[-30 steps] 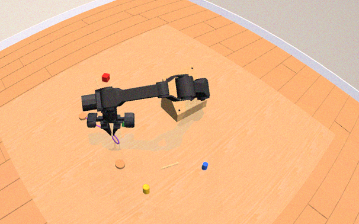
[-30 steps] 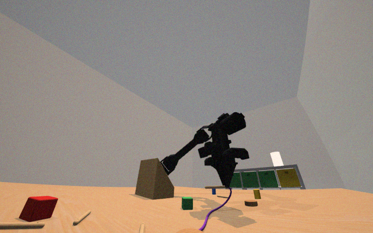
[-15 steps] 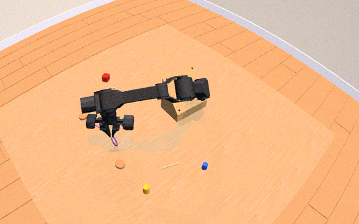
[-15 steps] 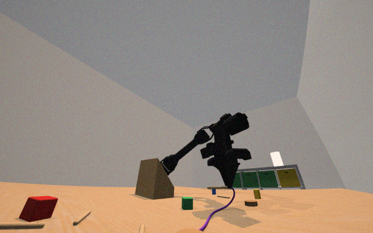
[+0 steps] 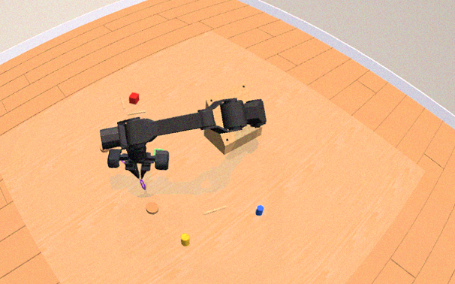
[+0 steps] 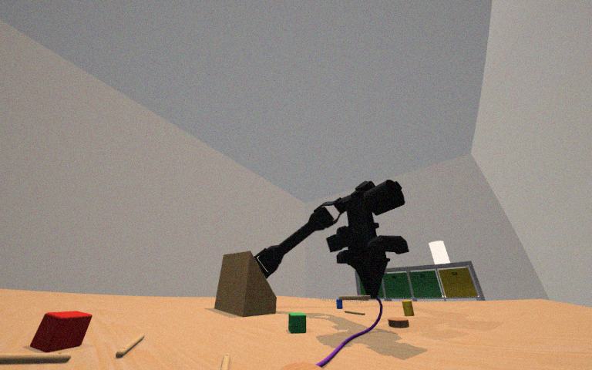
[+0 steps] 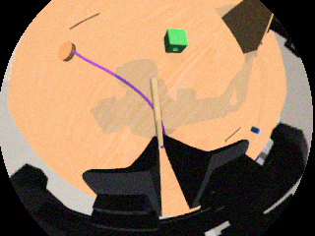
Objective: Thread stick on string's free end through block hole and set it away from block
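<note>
Green cube-shaped block with hole [image 5: 158, 150] [image 6: 297, 324] [image 7: 175, 40] rests on surface, apart from claw [image 5: 140, 178] [image 6: 372, 297] [image 7: 160, 138]. In wrist view: beyond free tip of pale slender wooden stick [image 5: 140, 169] [image 6: 354, 297] [image 7: 157, 105], offset right of stick's long axis; hole side seems to face claw. Likely needs sideways shift, then lowering to hole height. Claw closed on stick near purple string [image 5: 142, 183] [image 6: 380, 309] [image 7: 118, 76] end, stick roughly level above surface. Threading not yet done.

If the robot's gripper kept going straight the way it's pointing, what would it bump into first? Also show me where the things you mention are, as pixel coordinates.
Probably the table top [image 5: 295, 178] [image 6: 174, 327] [image 7: 39, 98], as the gripper [image 5: 140, 178] [image 6: 373, 297] [image 7: 161, 140] points mostly down. The green block [image 5: 158, 150] [image 6: 297, 323] [image 7: 175, 40] looks off to one side, though depth is hard to judge.
</note>
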`<state>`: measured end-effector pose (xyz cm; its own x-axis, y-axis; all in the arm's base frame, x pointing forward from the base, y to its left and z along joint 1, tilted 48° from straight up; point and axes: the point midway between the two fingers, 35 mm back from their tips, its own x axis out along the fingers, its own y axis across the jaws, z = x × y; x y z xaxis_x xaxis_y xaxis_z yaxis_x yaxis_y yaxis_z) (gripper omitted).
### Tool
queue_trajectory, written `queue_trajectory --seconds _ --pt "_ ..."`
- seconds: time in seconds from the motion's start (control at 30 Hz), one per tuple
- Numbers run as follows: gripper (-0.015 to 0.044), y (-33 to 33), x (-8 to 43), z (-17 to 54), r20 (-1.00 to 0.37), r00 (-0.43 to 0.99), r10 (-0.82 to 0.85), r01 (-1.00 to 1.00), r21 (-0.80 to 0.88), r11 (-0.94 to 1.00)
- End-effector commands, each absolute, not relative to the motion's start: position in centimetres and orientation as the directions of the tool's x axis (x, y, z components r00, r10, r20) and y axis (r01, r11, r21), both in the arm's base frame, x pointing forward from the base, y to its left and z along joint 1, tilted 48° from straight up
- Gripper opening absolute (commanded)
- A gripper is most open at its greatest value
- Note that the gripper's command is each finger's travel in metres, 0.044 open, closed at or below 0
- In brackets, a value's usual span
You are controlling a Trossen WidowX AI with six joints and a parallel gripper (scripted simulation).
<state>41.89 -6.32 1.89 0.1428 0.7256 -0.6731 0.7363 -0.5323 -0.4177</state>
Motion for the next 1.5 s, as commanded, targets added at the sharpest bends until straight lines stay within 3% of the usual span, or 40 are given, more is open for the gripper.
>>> queue_trajectory --seconds 0.0,1.47 --pt "0.0 -6.2 42.4 2.3 -0.67 0.147 0.727 0.733 -0.42 -0.535" --pt "0.0 -3.6 44.7 4.6 -0.663 0.153 0.733 0.734 -0.42 -0.533"
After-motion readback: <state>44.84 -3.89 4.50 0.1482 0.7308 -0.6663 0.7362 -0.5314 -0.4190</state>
